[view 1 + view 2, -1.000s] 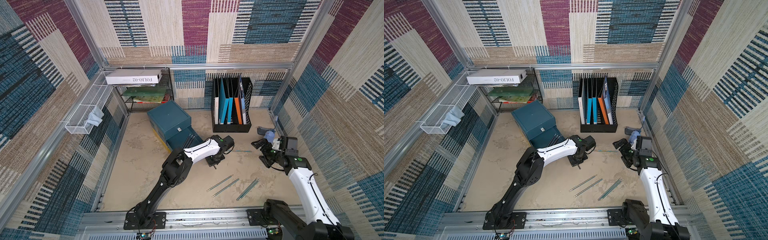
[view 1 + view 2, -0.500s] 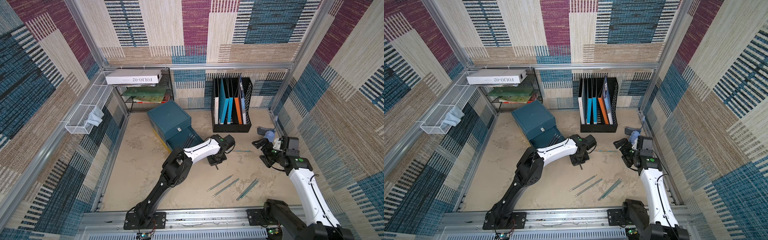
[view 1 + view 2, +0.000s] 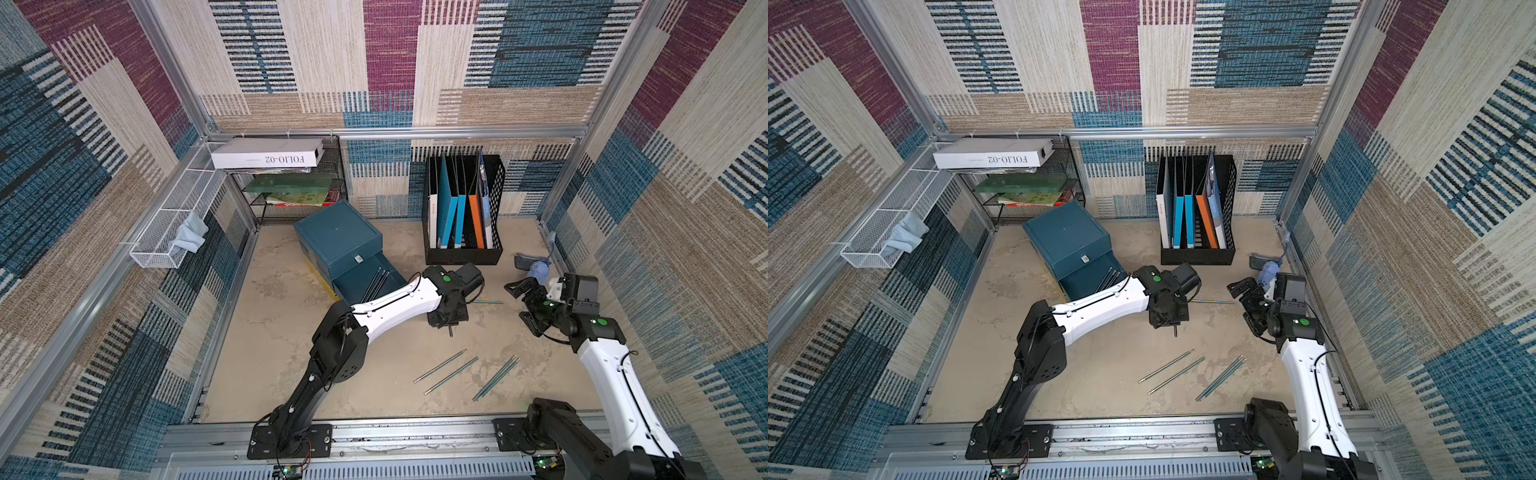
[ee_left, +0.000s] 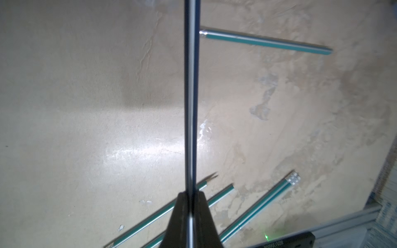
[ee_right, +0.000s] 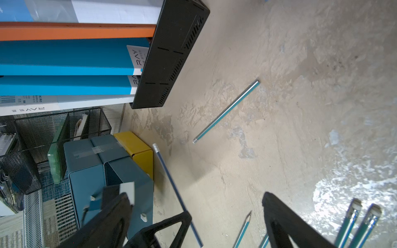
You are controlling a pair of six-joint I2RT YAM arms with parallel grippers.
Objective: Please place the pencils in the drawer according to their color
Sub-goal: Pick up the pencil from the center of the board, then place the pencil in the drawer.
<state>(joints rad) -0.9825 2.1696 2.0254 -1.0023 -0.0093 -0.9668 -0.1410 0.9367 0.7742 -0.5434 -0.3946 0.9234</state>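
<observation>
My left gripper is shut on a dark pencil and hangs over the floor to the right of the drawer. That dark pencil also shows in the right wrist view. The blue cabinet has its drawer pulled out, with black pencils lying inside. Several teal pencils lie on the floor near the front, and one teal pencil lies between the two grippers. My right gripper stands open and empty at the right.
A black file rack with folders stands at the back. A wire shelf with books is behind the cabinet, and a white mesh basket hangs on the left wall. A small blue object lies by the right wall.
My left gripper has shifted slightly with the dark pencil in it. The right arm has barely moved.
</observation>
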